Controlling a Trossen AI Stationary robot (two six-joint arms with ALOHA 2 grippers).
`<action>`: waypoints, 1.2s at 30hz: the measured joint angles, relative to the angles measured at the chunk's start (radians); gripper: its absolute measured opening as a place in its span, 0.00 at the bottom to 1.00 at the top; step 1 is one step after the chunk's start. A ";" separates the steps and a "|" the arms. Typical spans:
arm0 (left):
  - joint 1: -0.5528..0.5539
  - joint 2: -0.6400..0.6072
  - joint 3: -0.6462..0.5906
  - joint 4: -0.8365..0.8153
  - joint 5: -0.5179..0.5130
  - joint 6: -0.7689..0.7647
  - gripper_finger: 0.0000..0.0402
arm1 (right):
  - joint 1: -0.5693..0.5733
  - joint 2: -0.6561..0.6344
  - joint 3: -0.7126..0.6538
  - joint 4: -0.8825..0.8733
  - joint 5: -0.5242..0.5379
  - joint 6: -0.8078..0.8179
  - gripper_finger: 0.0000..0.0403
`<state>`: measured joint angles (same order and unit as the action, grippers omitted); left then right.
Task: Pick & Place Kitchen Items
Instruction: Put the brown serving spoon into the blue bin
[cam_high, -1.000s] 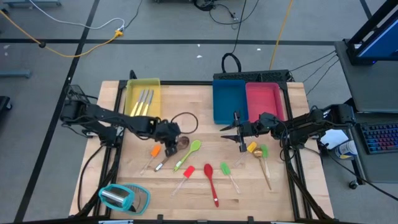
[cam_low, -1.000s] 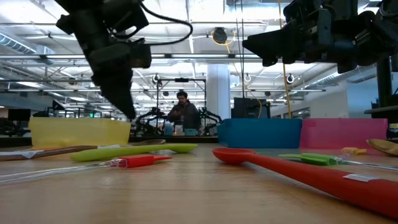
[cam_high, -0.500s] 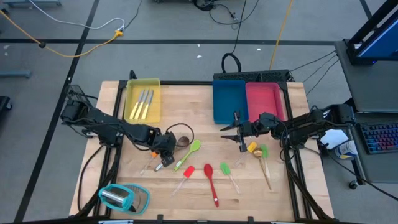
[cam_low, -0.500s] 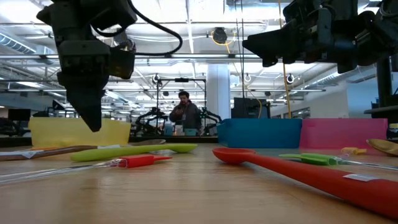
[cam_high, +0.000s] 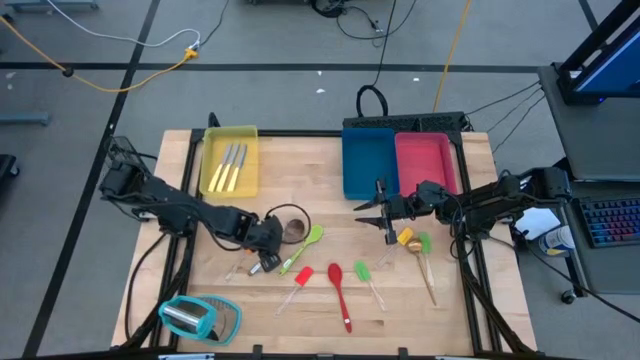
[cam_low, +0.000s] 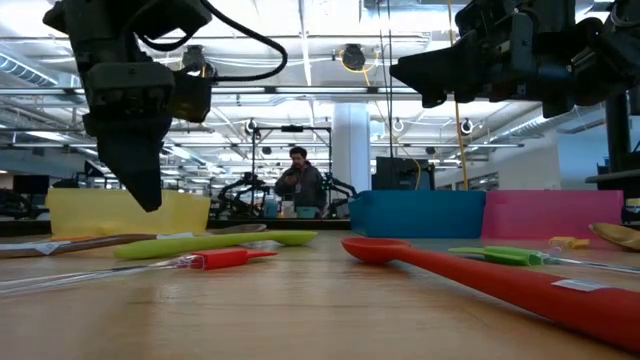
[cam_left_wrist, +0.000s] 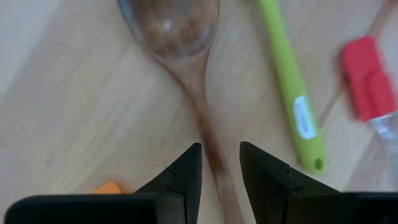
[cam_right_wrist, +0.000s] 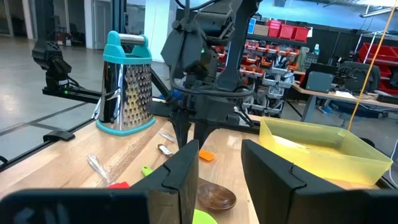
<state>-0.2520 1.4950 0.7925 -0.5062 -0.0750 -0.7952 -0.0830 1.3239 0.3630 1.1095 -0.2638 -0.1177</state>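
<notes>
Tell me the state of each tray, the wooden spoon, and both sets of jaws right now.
Yellow tray: holds cutlery.
Blue tray: looks empty.
Pink tray: looks empty.
Wooden spoon: flat on the table, not held.
Left gripper: jaws open, straddling the spoon's handle.
Right gripper: jaws open, above the table, holding nothing.

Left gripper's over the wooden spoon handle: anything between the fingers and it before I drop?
Nothing visible. The left gripper stands open, a finger on each side of the wooden spoon handle, bare table beneath. The green spoon lies alongside, outside the fingers.
</notes>
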 joint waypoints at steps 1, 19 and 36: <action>-0.004 0.010 0.000 -0.001 0.000 0.000 0.28 | 0.000 0.000 0.000 0.000 0.000 0.000 0.28; -0.018 0.116 0.001 0.012 -0.042 0.011 0.27 | 0.000 0.000 0.000 0.000 0.000 -0.003 0.28; -0.008 0.131 -0.002 0.128 -0.239 0.102 0.09 | 0.000 0.000 0.000 0.008 0.001 -0.009 0.28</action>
<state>-0.2596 1.6257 0.7910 -0.3785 -0.3142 -0.6930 -0.0831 1.3239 0.3626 1.1176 -0.2630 -0.1263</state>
